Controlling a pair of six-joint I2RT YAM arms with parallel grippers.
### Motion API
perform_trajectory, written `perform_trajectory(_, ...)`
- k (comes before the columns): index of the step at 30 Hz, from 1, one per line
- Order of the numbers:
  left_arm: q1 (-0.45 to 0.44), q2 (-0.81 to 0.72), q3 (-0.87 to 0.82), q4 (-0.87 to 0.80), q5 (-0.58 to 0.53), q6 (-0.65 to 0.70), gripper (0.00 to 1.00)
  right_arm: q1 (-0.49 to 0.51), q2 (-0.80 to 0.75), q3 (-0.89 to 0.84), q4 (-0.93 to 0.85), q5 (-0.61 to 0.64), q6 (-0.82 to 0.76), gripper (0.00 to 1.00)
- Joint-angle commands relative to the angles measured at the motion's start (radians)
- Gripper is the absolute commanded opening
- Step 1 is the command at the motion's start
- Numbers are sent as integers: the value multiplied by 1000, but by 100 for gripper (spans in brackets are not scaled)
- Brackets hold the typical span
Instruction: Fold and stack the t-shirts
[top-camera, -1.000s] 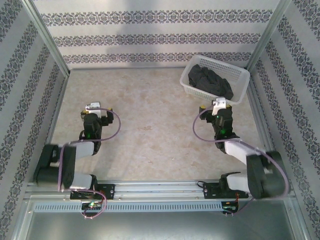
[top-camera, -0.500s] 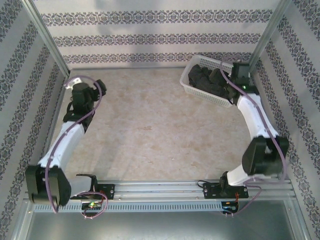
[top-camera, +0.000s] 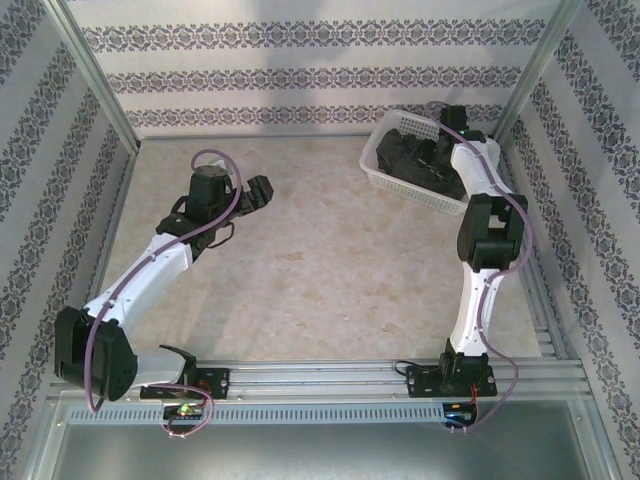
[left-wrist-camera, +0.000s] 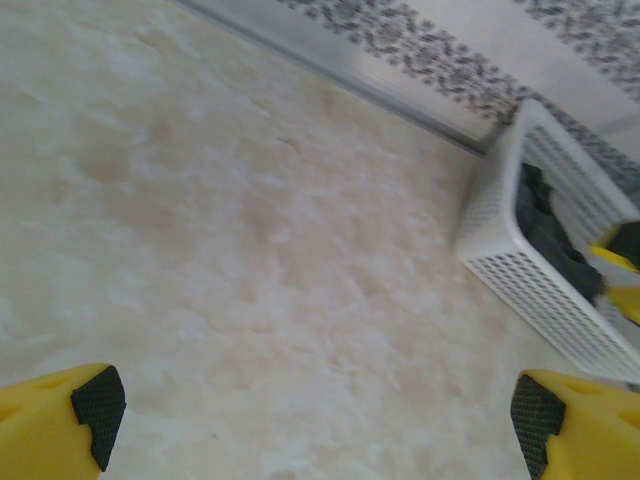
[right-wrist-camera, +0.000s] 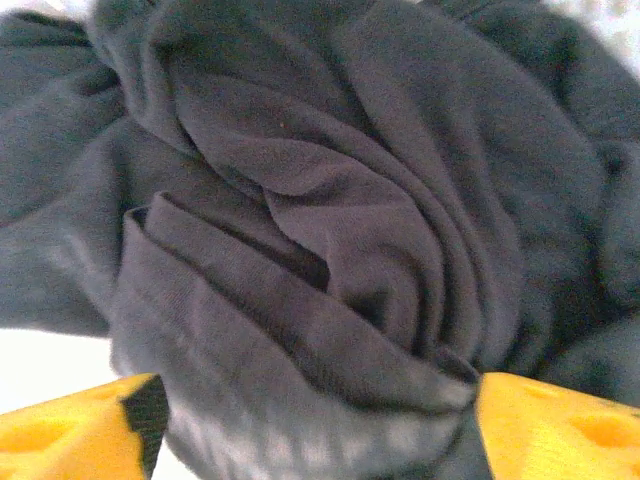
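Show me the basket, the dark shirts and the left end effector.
basket (top-camera: 405, 188), top view, near wall.
dark shirts (right-wrist-camera: 350, 200), right wrist view, crumpled folds.
left end effector (left-wrist-camera: 315, 410), left wrist view, midway between fingertips.

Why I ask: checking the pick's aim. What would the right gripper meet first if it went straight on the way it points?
The right gripper would meet the crumpled dark t-shirts in the white basket first; a fold lies between its jaws, though how near it is to touching is unclear.
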Motion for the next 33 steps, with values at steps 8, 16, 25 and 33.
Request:
perform_trajectory(8, -22, -139, -54, -80, -5, -67, 95, -5, 64, 120, -8, -74, 3, 1)
perform_trajectory(16, -14, -139, -79, -138, -117, -29, 95, -4, -459, -266, 357, 54, 9, 0)
perform_trajectory(25, 23, -33, -67, -148, -177, -18, 94, 87, -815, -290, 397, 17, -8, 0)
perform_trajectory(33, 57, 8, -37, -158, -240, -16, 95, 495, -917, -391, 374, 239, -123, 0)
